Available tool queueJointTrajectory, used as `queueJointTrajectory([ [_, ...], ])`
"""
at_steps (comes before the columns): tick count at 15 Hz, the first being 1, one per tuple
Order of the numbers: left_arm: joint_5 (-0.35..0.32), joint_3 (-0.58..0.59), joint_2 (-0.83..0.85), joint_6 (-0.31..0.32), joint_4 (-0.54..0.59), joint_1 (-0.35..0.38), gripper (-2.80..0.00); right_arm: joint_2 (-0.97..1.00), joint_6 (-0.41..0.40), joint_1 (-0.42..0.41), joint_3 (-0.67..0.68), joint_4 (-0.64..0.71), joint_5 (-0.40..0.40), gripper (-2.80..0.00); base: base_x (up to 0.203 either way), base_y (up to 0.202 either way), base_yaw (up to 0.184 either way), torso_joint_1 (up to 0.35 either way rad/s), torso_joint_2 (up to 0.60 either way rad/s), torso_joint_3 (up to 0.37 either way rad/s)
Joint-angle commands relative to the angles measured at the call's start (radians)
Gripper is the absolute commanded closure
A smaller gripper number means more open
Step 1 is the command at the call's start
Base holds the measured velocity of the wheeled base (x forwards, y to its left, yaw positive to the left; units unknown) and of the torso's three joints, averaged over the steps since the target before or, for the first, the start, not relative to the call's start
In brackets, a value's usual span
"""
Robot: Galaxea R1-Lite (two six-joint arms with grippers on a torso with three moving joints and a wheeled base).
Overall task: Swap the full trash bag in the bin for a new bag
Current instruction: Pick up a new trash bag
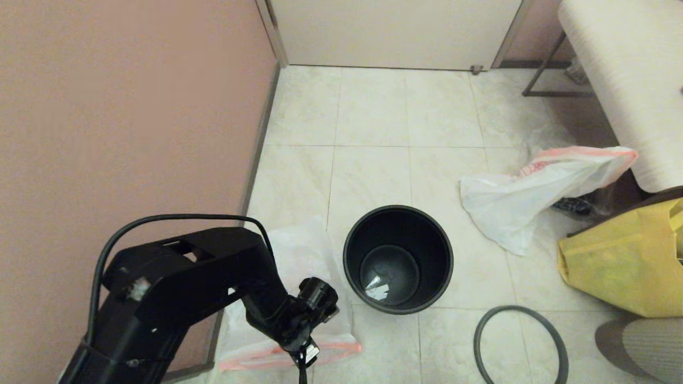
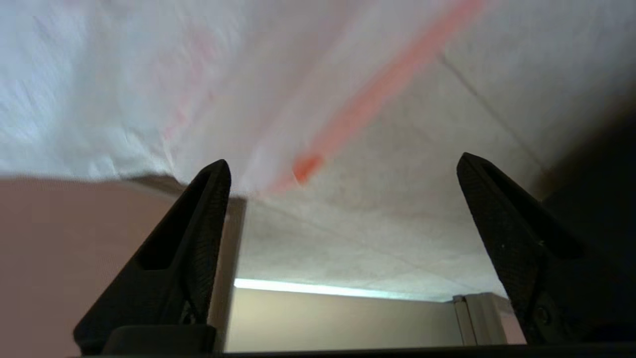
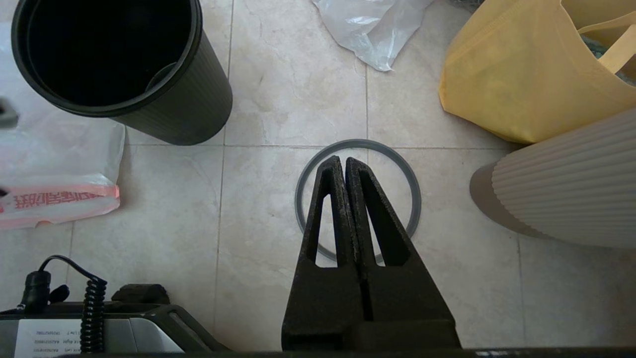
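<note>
Bin [image 1: 398, 259]: dark, round, upright on the floor tiles, unlined, one scrap of litter at its bottom; its grey rim ring [image 1: 520, 346] lies loose on the floor nearby.
New bag [image 1: 299, 298]: on the floor by the wall, just beside the bin.
Left gripper [image 2: 343, 199]: jaws wide, holding nothing, close over that bag's orange band.
Right gripper [image 3: 345, 169]: jaws closed together, empty, above the ring.
Old trash bag [image 1: 539, 192]: limp on the floor, well apart on the bin's other side, near a yellow fabric bag [image 1: 624, 261].
Step judged: removal done; next, fetch the new bag, line the bin, refit the ring. Nothing blocks the bin's mouth.
</note>
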Motion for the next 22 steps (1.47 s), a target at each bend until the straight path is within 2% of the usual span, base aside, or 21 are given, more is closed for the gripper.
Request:
queueJointTrajectory([
  [1,-0.002,-0.133,0.036,0.004,0.086,0.019,-2.80,0.002,0.000,0.001,0.000,0.001,0.000,0.00,0.000,0.000,0.000,0.000,0.00,0.000],
  [5,-0.005,-0.396,0.157,0.009,0.330,0.058,-2.80,0.002,0.000,0.001,0.000,0.001,0.000,0.00,0.000,0.000,0.000,0.000,0.00,0.000],
  [7,-0.004,-0.471,0.218,0.008,0.428,0.055,-2.80,0.002,0.000,0.001,0.000,0.001,0.000,0.00,0.000,0.000,0.000,0.000,0.00,0.000],
  [10,-0.023,-0.518,0.265,0.002,0.454,0.053,-2.80,0.002,0.000,0.001,0.000,0.001,0.000,0.00,0.000,0.000,0.000,0.000,0.00,0.000],
  [13,-0.104,-0.523,0.231,-0.070,0.460,0.018,-2.80,0.002,0.000,0.001,0.000,0.001,0.000,0.00,0.000,0.000,0.000,0.000,0.00,0.000],
  [16,-0.095,-0.548,0.214,-0.059,0.553,0.017,-2.80,0.002,0.000,0.001,0.000,0.001,0.000,0.00,0.000,0.000,0.000,0.000,0.00,0.000],
  [18,-0.072,-0.600,0.255,-0.013,0.622,0.023,-2.80,0.002,0.000,0.001,0.000,0.001,0.000,0.00,0.000,0.000,0.000,0.000,0.00,0.000],
  [20,0.005,-0.667,0.326,-0.011,0.633,0.026,-2.80,0.002,0.000,0.001,0.000,0.001,0.000,0.00,0.000,0.000,0.000,0.000,0.00,0.000],
  [22,0.023,-0.690,0.358,-0.011,0.617,0.025,-2.80,0.002,0.000,0.001,0.000,0.001,0.001,0.00,0.000,0.000,0.000,0.000,0.00,0.000],
])
